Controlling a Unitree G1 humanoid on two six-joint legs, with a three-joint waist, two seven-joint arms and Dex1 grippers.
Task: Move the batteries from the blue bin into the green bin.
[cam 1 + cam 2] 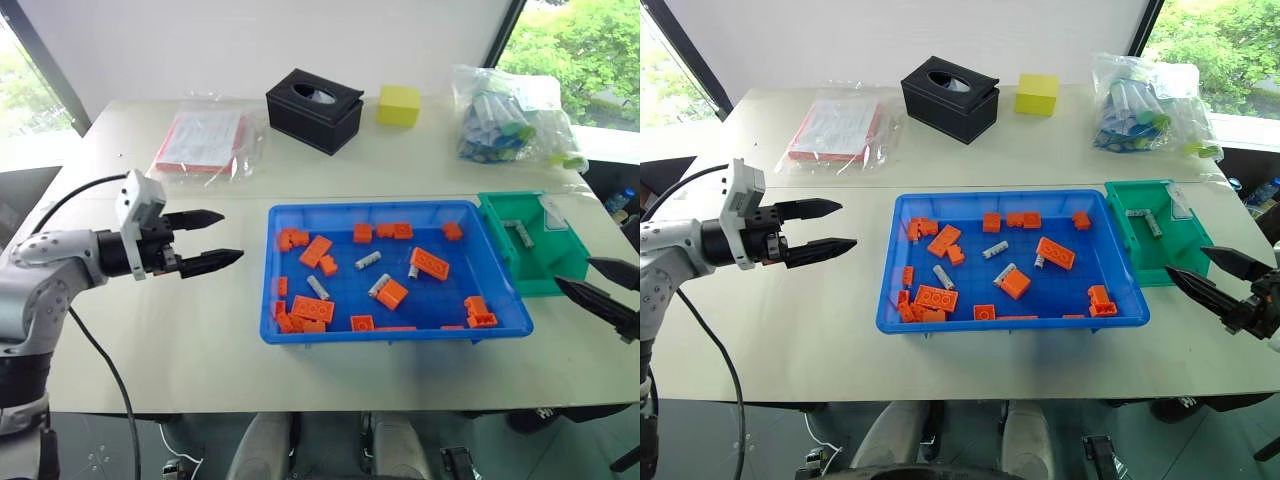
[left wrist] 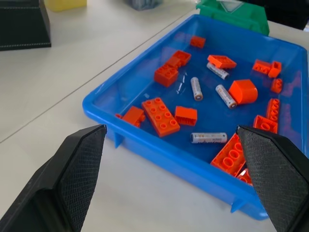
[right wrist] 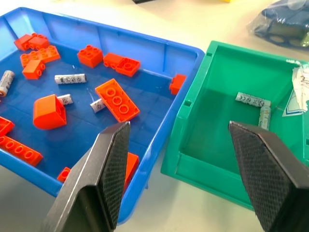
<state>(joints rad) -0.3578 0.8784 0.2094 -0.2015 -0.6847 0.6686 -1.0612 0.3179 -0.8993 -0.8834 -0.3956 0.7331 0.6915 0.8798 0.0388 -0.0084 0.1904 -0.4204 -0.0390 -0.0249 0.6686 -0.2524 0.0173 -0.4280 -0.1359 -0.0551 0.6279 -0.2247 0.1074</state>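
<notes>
The right gripper (image 1: 1218, 277) holds nothing; its two black fingers stand wide apart, hovering just at 5 o'clock of the green bin (image 1: 1185, 262). The left gripper (image 1: 215, 239) is also spread and empty, above the bare table at 9 o'clock of the blue bin (image 1: 284, 336).

Two batteries (image 3: 253, 100) already lie in the green bin. About four more batteries (image 1: 318, 287) lie in the middle of the blue bin, between orange bricks (image 1: 429, 263). I judge the next pick should come down steeply on one battery that lies apart from the bricks, fingers across its short side.

The table (image 1: 180, 340) is pale; at 12 o'clock stand a black tissue box (image 1: 314, 109), a yellow cube (image 1: 399, 105) and plastic bags.
</notes>
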